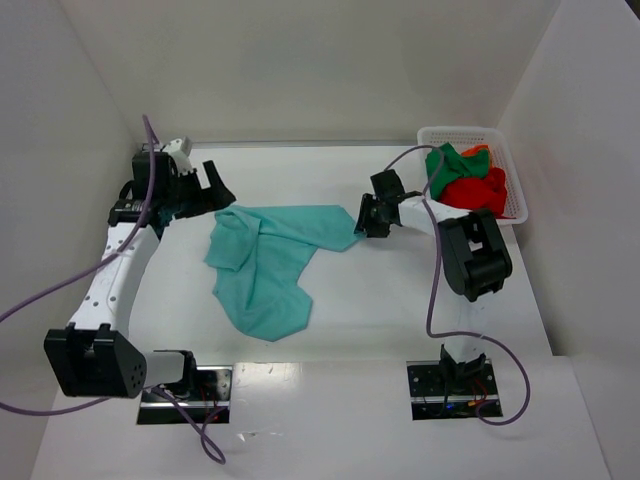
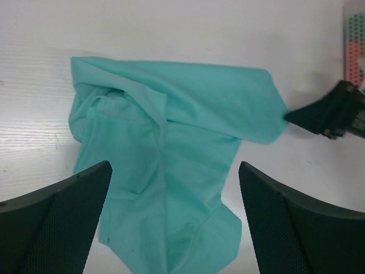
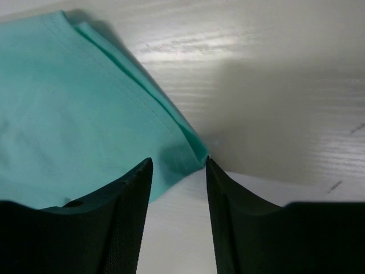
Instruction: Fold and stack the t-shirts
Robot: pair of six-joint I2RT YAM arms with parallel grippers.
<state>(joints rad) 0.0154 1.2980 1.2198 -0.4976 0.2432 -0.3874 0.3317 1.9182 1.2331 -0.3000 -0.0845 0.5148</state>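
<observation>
The teal t-shirt (image 1: 270, 265) lies crumpled on the white surface (image 1: 400, 320), a little left of its middle. It makes a bent shape. A short band runs left to right along the far side and tapers to a corner that points right. A longer lobe drops from that band toward the arm bases, so the long axis slants near and slightly right.

The top view shows the white lattice basket (image 1: 455, 131) at the far right. It holds a dark green shirt (image 1: 445, 165), a red shirt (image 1: 475, 190) and an orange shirt (image 1: 478, 152), apart from the teal one. The left wrist view shows a raised fold running down the teal cloth, and the right jaws meeting its pointed corner. The right wrist view shows that hemmed corner reaching into the gap between the right jaws. They stand partly parted, with bare surface visible between them, and are not clamped on the cloth.

The left jaws are spread wide, released and holding nothing. They sit just beyond the shirt's far left corner, and the cloth lies below and between them in their own view.
</observation>
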